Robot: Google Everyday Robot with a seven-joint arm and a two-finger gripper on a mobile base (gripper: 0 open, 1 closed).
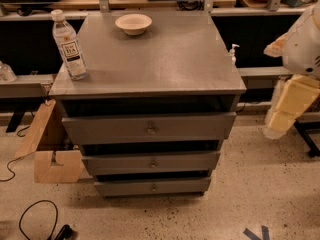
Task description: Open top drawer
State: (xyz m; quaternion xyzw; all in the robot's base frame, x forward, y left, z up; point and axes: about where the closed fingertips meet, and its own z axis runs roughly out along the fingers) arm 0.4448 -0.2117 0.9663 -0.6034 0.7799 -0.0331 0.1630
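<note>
The grey cabinet [150,59] stands at the centre with three grey drawer fronts. The top drawer [110,128] is the widest front, with a small round brass knob [151,130] at its middle and a dark gap above it. I cannot tell whether it is pulled out a little. My gripper [281,120], cream and yellow, hangs at the right edge of the view under the white arm [302,46]. It is to the right of the cabinet and higher than its top, apart from it and holding nothing that I can see.
A water bottle [69,46] stands at the cabinet top's left edge and a white bowl [133,23] at its back. A cardboard box [50,154] lies on the floor to the left, with cables [35,219] near it. A workbench [40,1] runs behind.
</note>
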